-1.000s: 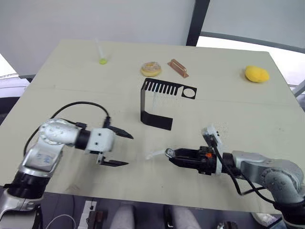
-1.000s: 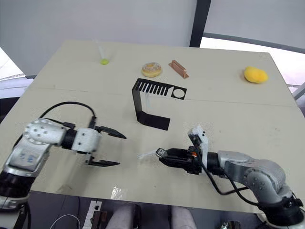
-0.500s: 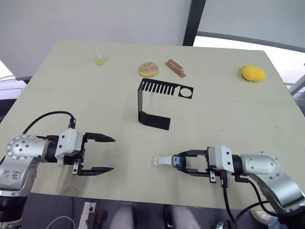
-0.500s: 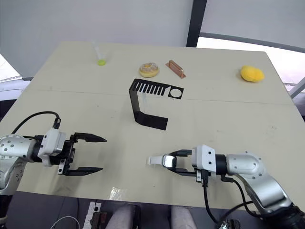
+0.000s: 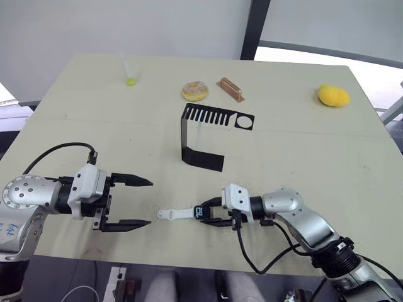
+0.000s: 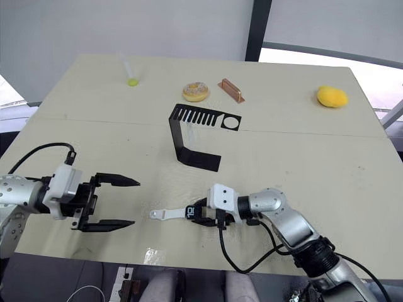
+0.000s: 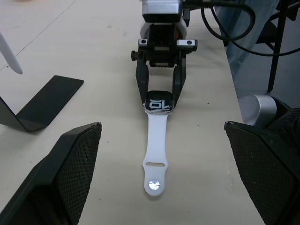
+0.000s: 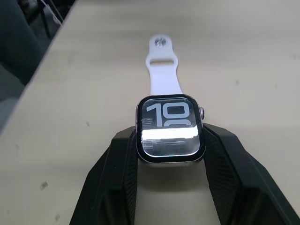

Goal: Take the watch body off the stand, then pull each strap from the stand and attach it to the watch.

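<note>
My left gripper (image 5: pixel 143 202) is hovering low over the counter (image 5: pixel 75 126), at about 8 o'clock on it. Its jaws are spread wide apart and are holding nothing. They are pointing toward 3 o'clock, at the watch.

Going right, one white strap (image 5: pixel 177 214) is lying flat on the counter, near the front edge at about 6 o'clock. Its free end is pointing toward 9 o'clock, at my left gripper, but the two are apart. The other end of the strap is joined to the watch body (image 8: pixel 170 127). The screen is facing up and showing light digits.

My right gripper (image 5: pixel 210 212) is squeezing the watch body between its jaws, one finger (image 8: pixel 115 187) on each side. It is pointing toward 9 o'clock.

The stand (image 5: pixel 189 136) is sitting in the middle of the counter, at 12 o'clock from the watch and well apart from it. Its top plate with the slots and the round hole is reaching toward 3 o'clock. I am seeing something thin and white (image 7: pixel 9 54) by the stand, but I cannot tell what it is.

Far back on the counter, from left to right, are sitting a small yellow-green thing (image 5: pixel 130 80), a round donut (image 5: pixel 194 91), a copper bar (image 5: pixel 230 89) and a yellow lump (image 5: pixel 333 95).
</note>
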`<state>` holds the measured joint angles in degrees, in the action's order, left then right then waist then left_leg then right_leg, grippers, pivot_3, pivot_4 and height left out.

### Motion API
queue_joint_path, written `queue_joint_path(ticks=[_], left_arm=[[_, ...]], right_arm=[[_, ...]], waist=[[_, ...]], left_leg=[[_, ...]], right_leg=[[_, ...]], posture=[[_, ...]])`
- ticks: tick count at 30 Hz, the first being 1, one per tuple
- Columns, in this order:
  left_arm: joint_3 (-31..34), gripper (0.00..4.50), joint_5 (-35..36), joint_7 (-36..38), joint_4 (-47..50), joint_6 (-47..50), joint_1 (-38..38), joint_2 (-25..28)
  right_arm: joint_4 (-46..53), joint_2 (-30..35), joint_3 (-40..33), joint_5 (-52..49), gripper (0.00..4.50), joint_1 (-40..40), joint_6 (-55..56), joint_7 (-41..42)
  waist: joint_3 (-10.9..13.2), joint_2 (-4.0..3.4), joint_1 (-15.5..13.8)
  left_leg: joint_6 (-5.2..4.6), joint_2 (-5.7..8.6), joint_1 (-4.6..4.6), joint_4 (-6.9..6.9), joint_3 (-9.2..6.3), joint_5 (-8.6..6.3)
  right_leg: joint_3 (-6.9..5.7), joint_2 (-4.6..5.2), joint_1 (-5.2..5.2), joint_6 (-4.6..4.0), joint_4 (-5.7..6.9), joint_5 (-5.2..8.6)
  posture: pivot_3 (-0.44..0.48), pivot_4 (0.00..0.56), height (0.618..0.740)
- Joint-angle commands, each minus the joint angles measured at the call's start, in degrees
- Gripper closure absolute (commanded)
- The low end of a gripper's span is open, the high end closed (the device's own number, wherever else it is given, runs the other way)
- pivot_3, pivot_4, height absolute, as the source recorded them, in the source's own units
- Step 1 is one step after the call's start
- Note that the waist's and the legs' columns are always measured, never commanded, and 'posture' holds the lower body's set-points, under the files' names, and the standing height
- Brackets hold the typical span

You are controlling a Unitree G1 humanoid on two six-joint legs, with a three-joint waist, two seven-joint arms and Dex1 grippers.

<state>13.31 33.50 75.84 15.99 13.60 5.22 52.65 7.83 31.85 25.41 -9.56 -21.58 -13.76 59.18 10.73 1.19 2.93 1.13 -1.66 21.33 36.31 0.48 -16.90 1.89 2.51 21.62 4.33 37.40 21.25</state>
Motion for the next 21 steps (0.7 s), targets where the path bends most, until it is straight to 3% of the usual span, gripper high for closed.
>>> queue_joint_path(ticks=[1, 7, 10, 13, 17, 21], left_arm=[[1.8, 0.00, 0.2, 0.1, 1.9, -0.9, -0.7, 0.9], [1.1, 0.00, -0.2, 0.2, 1.8, -1.6, -1.0, 0.7], [0.9, 0.00, -0.4, 0.0, 2.0, -1.7, -1.1, 0.5], [1.9, 0.00, -0.7, -1.3, 1.6, -1.8, -2.3, 0.1], [4.4, 0.00, -1.6, -3.5, -1.1, -3.0, -3.7, -0.6], [9.3, 0.00, -3.3, -8.0, -7.6, -5.9, -5.0, -2.8]], right_arm=[[-0.7, -0.3, -0.7, 1.6, 3.01, -0.7, 2.0, 0.1], [-2.4, 0.3, -1.0, 1.8, 3.01, -1.5, 2.3, 1.4], [-2.3, 1.2, -3.0, 1.4, 1.55, -1.7, 3.7, 1.6], [-0.3, 4.4, -9.5, -2.7, 0.08, -0.1, 6.7, 3.3], [-0.3, 9.2, -20.0, -9.3, 0.02, 5.3, 9.7, 6.2], [-7.9, 14.5, -33.5, -12.0, 0.02, 14.4, 18.9, 9.3]], waist=[[0.0, 0.00, 0.2], [0.0, 0.00, 0.2], [0.0, 0.00, 0.2], [0.0, 0.00, 0.1], [0.0, 0.00, -0.1], [0.0, 0.00, -0.5]], left_leg=[[0.00, 0.00, -0.01, 0.00, 0.00, 0.00], [0.01, -0.01, -0.04, -0.01, 0.01, 0.01], [0.01, 0.00, -0.04, -0.01, 0.01, 0.01], [0.01, 0.00, -0.02, -0.01, 0.01, 0.00], [0.00, 0.00, -0.01, -0.02, 0.01, 0.00], [0.00, 0.01, -0.06, -0.03, 0.03, 0.00]], right_leg=[[0.00, 0.00, 0.00, 0.00, 0.02, 0.00], [0.00, -0.01, -0.01, 0.00, 0.03, 0.00], [0.00, -0.01, -0.02, 0.00, 0.03, 0.00], [0.00, -0.01, -0.01, 0.00, 0.01, 0.00], [-0.02, 0.00, -0.03, 0.00, -0.02, 0.00], [-0.03, -0.02, -0.11, 0.00, -0.06, 0.00]], posture=[[0.000, 0.150, 0.740], [0.000, 0.150, 0.740], [0.000, 0.150, 0.740], [0.000, 0.150, 0.740], [0.000, 0.150, 0.740], [0.000, 0.150, 0.740]])
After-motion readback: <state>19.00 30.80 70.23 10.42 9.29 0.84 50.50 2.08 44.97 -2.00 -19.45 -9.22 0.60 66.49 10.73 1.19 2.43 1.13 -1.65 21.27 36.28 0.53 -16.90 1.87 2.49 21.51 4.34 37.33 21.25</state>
